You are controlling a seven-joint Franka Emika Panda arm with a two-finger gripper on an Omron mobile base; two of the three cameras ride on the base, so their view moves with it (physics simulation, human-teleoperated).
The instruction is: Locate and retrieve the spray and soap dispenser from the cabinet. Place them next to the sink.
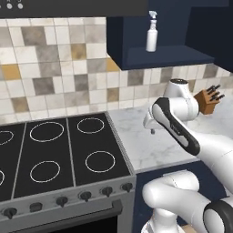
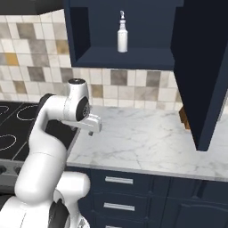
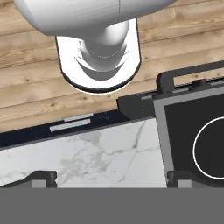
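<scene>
The spray, a slim white bottle with a trigger nozzle, stands upright on the shelf of the open navy cabinet. My gripper hangs low over the marble counter, well below the cabinet and left of the spray, pointing down. In the hand view the gripper is open, its fingertips spread wide with nothing between them, above the counter beside the stove. The soap dispenser and the sink are out of view.
A black stovetop lies left of the marble counter. A knife block stands at the back right. The open cabinet door juts out over the counter. Navy drawers sit below.
</scene>
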